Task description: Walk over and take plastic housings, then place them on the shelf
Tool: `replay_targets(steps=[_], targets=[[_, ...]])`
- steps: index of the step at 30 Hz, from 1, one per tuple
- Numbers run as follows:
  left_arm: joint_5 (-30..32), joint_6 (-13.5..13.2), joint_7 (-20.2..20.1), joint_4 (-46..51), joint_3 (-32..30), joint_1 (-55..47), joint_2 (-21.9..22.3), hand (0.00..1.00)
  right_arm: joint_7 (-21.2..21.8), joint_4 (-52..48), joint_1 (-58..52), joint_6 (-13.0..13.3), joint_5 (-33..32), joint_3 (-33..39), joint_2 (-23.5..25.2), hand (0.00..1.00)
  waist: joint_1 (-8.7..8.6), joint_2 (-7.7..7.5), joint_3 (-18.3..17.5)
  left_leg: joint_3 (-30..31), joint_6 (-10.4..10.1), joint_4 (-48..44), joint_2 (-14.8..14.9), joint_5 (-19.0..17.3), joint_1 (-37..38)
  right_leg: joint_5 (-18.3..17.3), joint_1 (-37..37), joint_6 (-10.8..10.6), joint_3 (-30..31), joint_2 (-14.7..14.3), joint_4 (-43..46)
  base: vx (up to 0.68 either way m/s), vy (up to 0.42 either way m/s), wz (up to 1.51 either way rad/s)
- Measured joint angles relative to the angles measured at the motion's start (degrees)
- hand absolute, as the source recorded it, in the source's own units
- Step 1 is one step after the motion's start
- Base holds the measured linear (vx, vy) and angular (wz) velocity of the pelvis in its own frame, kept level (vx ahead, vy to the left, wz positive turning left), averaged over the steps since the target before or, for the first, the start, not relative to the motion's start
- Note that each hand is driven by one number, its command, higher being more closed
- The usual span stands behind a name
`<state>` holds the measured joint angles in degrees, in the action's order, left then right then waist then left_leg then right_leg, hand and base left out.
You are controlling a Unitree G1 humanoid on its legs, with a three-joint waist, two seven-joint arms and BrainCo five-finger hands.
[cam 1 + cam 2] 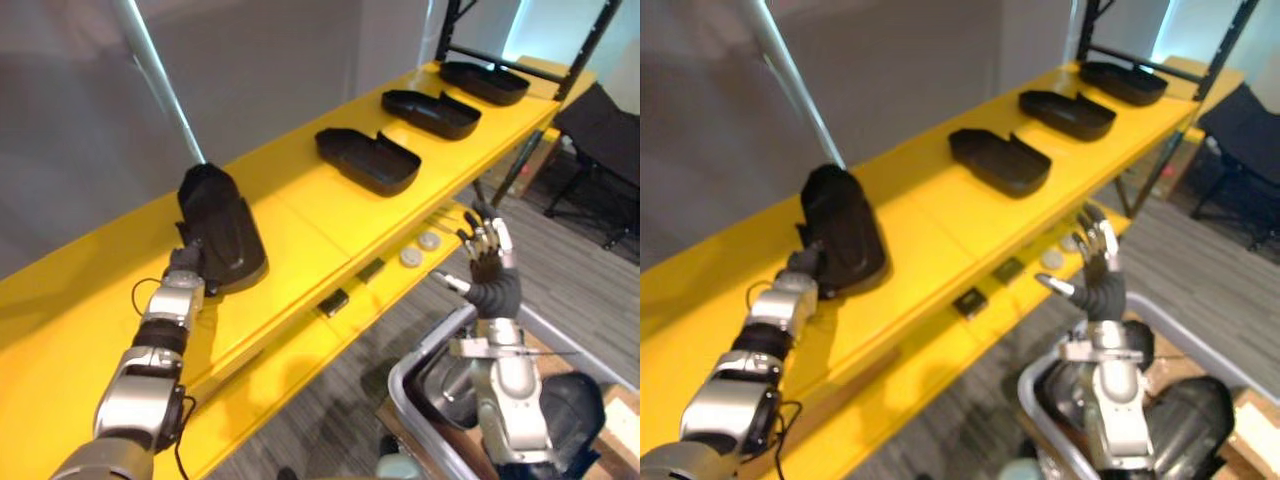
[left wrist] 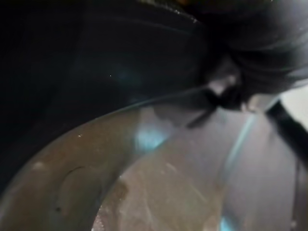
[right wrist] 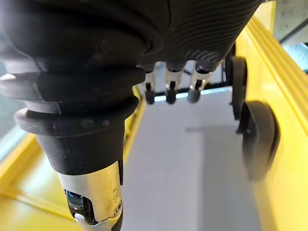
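Grey bin [image 1: 398, 378] sits lowest, dark shapes inside (too hidden to name). Above it the right hand [image 1: 490, 250] is raised with fingers straight and spread, holding nothing, just before the yellow shelf [image 1: 300, 215] edge, near two round discs [image 1: 410, 257] and small black blocks [image 1: 334, 302]. The left hand [image 1: 188, 262] is at the nearest housing [image 1: 220, 230], tilted on the shelf; its grip cannot be told. Three more housings [image 1: 368, 158] lie in a row further along. A pole [image 1: 160, 80] rises behind and a chair [image 1: 600, 140] stands right.
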<state>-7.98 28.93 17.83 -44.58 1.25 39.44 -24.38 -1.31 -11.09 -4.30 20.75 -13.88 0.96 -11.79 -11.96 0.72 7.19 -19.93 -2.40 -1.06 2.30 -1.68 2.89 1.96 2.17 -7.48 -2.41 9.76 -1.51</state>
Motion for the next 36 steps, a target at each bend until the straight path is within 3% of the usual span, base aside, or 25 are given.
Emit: replay_targets(steps=[4,5,10,14,19,22,26,29,33,36], targets=[[2.02,2.44,0.03,-0.94,-0.6,0.7,0.0,1.0,0.0,0.0,-1.06,-0.89,-0.03,0.01,0.0,0.0,-0.25,-0.01,-0.01,-0.86,0.04,0.73,-0.17,0.37,0.44,0.27,-0.38,-0.07,0.88,0.01,-0.06,-0.03,0.005,-0.1],[2.27,2.96,0.11,-1.55,-0.6,1.1,-0.01,0.0,0.0,-0.01,-1.18,-0.9,-0.05,0.01,0.0,0.0,-0.29,-0.01,-0.01,-0.97,0.04,0.83,-0.21,0.37,0.58,0.29,-0.35,-0.09,0.97,0.04,-0.07,-0.03,0.006,-0.08],[3.97,4.27,0.1,-2.35,-0.53,1.71,-0.01,0.0,-0.12,-0.21,-1.55,-0.97,-1.21,0.01,0.0,0.0,-1.27,-0.01,-0.01,-1.1,0.04,1.26,-0.39,0.43,0.94,0.29,-0.23,-0.1,1.11,0.13,-0.05,-0.01,0.001,-0.01],[3.28,5.03,2.36,-3.47,-0.46,3.39,-0.01,0.0,-0.12,-0.25,-2.02,-1.01,-1.54,-0.02,0.0,0.0,-1.51,0.0,-0.01,-1.16,0.05,1.63,-0.48,0.59,0.95,0.29,-0.43,-0.1,1.17,0.13,-0.06,0.0,0.0,0.0],[-3.18,4.71,8.52,-4.07,-0.43,4.29,0.02,0.0,-1.37,-0.26,-2.13,-1.01,-3.44,-0.75,0.07,0.0,-1.79,0.0,0.0,-1.18,0.06,1.73,-0.51,0.59,0.96,0.29,-0.46,-0.09,1.2,0.12,-0.06,0.0,0.0,0.0],[-6.53,3.11,12.98,-4.56,-0.63,4.29,0.13,0.0,-1.46,-0.26,-2.14,-1.01,-3.45,-2.01,0.12,0.0,-2.24,0.0,0.0,-1.26,0.06,1.75,-0.52,0.59,0.96,0.29,-0.53,-0.09,1.3,0.12,-0.05,0.0,0.0,0.0],[-11.88,-2.49,19.6,-5.04,-3.43,4.3,0.27,0.0,-2.0,-0.26,-2.46,-1.0,-3.41,-2.92,0.24,0.0,-2.99,0.0,0.0,-1.55,0.06,1.89,-0.6,0.59,0.99,0.29,-0.79,-0.09,1.68,0.15,0.0,-0.01,-0.002,-0.02],[-15.67,-10.1,22.54,-4.76,-5.19,4.59,0.62,0.0,-2.23,-0.27,-3.98,-0.93,-3.42,-3.04,0.34,0.0,-3.06,0.01,0.0,-2.02,0.06,2.16,-0.64,0.6,1.07,0.32,-1.1,-0.14,2.23,0.13,0.0,-0.02,-0.005,-0.07],[-22.68,-13.87,22.4,-3.16,-5.18,4.62,2.44,0.0,-2.25,-0.27,-4.64,-0.62,-3.37,-4.62,0.51,0.0,-2.95,0.01,0.0,-1.86,0.2,2.49,-0.82,0.72,1.15,0.33,-0.92,-0.15,2.11,0.27,-0.01,-0.01,-0.005,0.02],[-28.42,-17.13,21.75,-1.43,-4.69,4.17,6.63,0.0,-2.5,-0.26,-4.3,0.19,-3.31,-7.02,1.24,0.0,-2.54,0.01,0.0,-0.75,0.42,2.52,-0.97,0.91,1.17,0.3,-0.09,-0.11,0.84,0.49,-0.04,-0.01,-0.011,0.18]])
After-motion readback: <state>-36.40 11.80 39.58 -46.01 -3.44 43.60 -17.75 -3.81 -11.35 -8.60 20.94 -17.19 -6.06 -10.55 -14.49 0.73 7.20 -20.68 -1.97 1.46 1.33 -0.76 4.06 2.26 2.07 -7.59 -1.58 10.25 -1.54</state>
